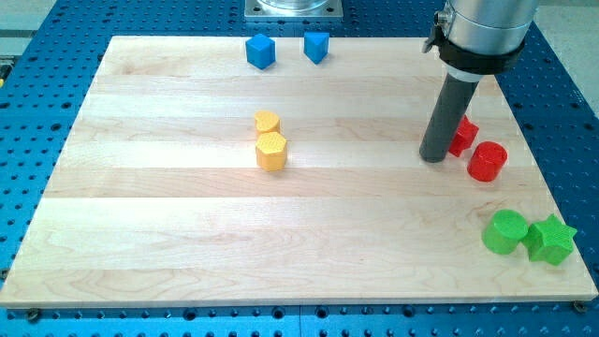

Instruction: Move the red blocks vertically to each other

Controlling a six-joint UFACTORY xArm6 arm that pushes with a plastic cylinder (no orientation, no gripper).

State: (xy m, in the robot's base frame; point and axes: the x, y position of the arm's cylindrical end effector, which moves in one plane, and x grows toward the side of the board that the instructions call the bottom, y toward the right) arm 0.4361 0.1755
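Observation:
Two red blocks sit at the view's right. A red cylinder [488,161] stands in the open. A second red block [463,137], shape unclear, lies just up and left of it, partly hidden behind my rod. My tip [433,157] rests on the board right beside the left side of the hidden red block, and left of the red cylinder. Whether the tip touches the block cannot be told.
Wooden board [187,234] on a blue perforated table. Two blue blocks [261,51] [316,46] at the view's top. Two yellow blocks [268,123] [271,151] touching, left of centre. A green cylinder [505,232] and a green star [551,240] at the lower right corner.

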